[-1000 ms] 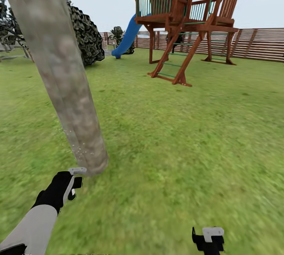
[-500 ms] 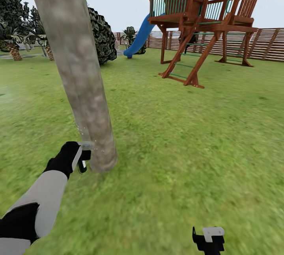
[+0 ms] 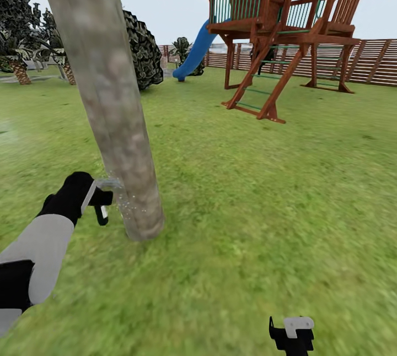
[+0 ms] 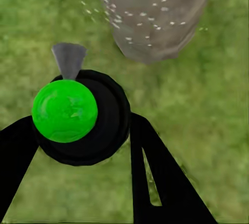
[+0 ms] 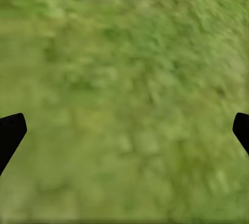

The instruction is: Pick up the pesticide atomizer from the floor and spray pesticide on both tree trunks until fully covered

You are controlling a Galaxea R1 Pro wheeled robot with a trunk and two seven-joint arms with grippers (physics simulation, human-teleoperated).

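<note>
The left gripper (image 4: 85, 146) grips the pesticide atomizer (image 4: 65, 110) near the tree trunk (image 3: 105, 97); the right gripper (image 5: 124, 130) is open. Spraying only low could leave upper bark uncovered.

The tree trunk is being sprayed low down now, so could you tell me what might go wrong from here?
1. Droplets speckle just the base of the tree trunk; higher bark could stay uncovered.
2. The atomizer in the left gripper sits close to the bark and may bump it.

A pale grey left forearm with a black elbow band runs into the black, white-trimmed left hand (image 3: 102, 201); the right hand (image 3: 291, 334) matches it.
</note>
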